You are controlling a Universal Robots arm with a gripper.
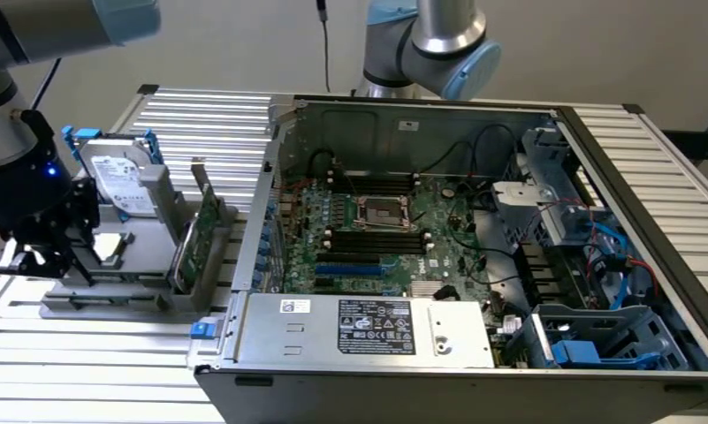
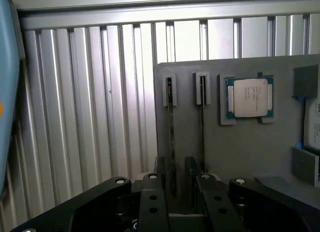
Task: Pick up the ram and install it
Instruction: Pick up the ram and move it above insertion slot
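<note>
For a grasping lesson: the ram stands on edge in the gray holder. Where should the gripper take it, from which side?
Pinch the ram by its flat faces along the top edge, coming down from above. It stands on edge in the gray holder, so probably only that edge is reachable.

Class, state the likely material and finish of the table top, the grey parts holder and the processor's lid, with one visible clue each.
The table top: probably bare aluminium, satin silver; ribbed slats catch bright streaks of light.
The parts holder: likely plastic, matte grey; flat, even colour without glints.
The processor's lid: apparently metal, pale silvery and faintly printed, set on a green board edge.
</note>
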